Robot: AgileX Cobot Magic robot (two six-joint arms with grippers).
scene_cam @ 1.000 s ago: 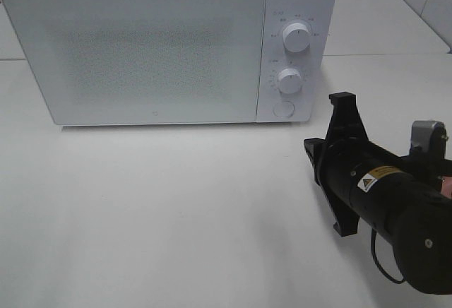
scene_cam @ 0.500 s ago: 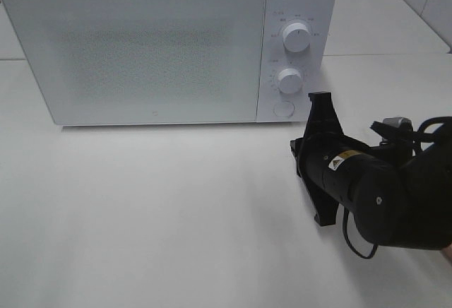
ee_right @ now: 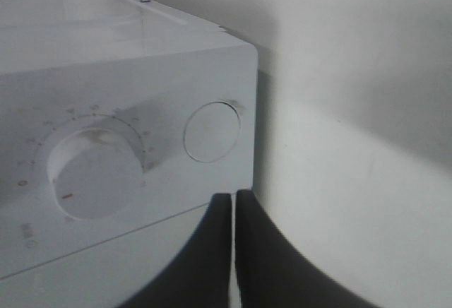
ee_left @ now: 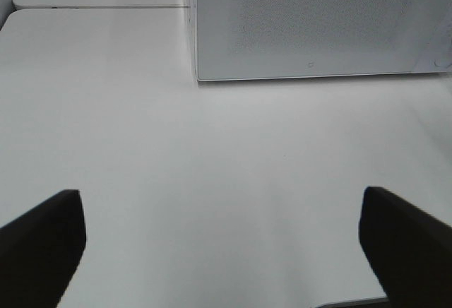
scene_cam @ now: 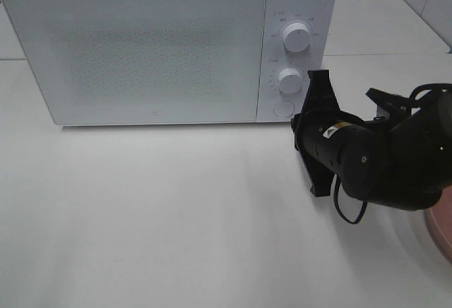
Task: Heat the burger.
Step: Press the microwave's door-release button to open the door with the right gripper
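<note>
The burger is out of view in every frame. A white microwave [scene_cam: 141, 46] stands at the back of the table with its door closed. My right gripper [scene_cam: 298, 123] is shut with nothing in it, close in front of the control panel beside the round door button [scene_cam: 283, 109]. In the right wrist view the closed fingertips [ee_right: 232, 196] sit just short of that button [ee_right: 212, 131], next to the lower knob [ee_right: 95, 174]. My left gripper [ee_left: 226, 251] hangs open over bare table, facing the microwave [ee_left: 318, 25] from a distance; the high view does not show it.
Two dials, an upper knob [scene_cam: 295, 37] and a lower knob [scene_cam: 289, 80], sit above the button. The edge of a pink plate [scene_cam: 441, 230] shows at the right border. White table [scene_cam: 176, 216] stretches in front of the microwave.
My right arm has swung left and back toward the microwave's control panel, bringing the shut fingers near the door button. The pink plate's edge has come into view behind it.
</note>
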